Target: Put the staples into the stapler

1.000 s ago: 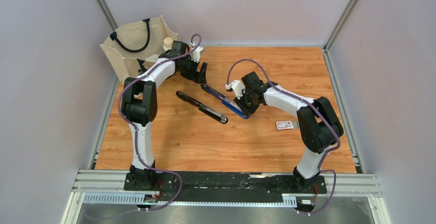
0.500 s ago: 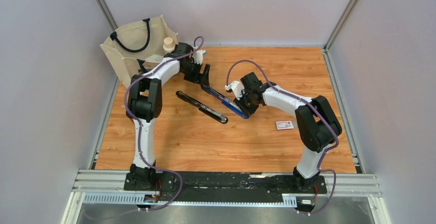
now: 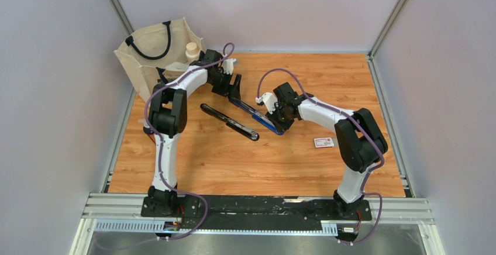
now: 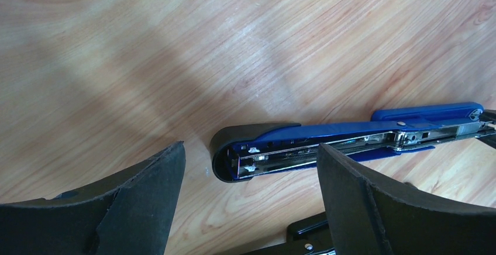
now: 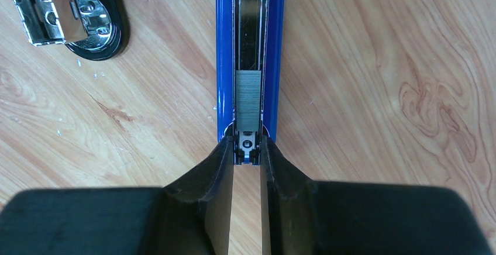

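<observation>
The stapler lies opened flat on the wooden table. Its blue magazine arm (image 3: 255, 114) runs diagonally, and a second, black stapler (image 3: 229, 122) lies beside it. A grey strip of staples (image 5: 248, 100) sits in the magazine channel. My right gripper (image 5: 247, 150) is shut on the near end of the blue arm (image 5: 250, 44). My left gripper (image 4: 251, 190) hangs open over the far tip of the blue arm (image 4: 351, 133), touching nothing. The white staple box (image 3: 323, 142) with red print lies to the right.
A cream tote bag (image 3: 153, 53) with black handles stands at the back left corner, and a pale bottle top (image 3: 191, 49) shows beside it. The black stapler's metal end (image 5: 88, 15) lies left of the blue arm. Grey walls enclose the table.
My left arm has swung slightly to the right, bringing its open gripper closer over the blue arm's far tip. The right arm and the stapler have not moved.
</observation>
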`<state>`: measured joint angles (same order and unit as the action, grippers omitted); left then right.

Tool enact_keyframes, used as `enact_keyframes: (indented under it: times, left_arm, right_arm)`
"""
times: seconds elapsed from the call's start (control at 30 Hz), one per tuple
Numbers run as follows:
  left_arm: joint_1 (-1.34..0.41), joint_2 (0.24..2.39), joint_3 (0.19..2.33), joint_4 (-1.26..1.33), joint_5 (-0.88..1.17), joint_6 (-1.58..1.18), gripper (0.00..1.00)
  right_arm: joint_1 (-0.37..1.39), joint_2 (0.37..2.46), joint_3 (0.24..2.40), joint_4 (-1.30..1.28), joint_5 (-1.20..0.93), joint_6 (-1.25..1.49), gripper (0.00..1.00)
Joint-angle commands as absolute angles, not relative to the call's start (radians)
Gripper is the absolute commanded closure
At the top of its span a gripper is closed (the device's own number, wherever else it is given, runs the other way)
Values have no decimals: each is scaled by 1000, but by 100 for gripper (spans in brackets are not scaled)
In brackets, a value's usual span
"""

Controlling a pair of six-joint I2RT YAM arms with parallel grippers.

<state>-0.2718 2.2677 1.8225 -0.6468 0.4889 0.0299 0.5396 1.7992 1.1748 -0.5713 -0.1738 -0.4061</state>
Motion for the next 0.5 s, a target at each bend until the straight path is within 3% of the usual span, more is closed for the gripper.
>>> enact_keyframes:
  times: [0.0,0.47]
  left_arm:
    - [-275,2261,1850,-614,526,6,11]
    - [-279,2215,1773,-598,575,-29,22]
  right_arm:
    - [537,1832,1187,-574,-155,-428,85]
    - [537,1835,1189,-577,-146,-425,85]
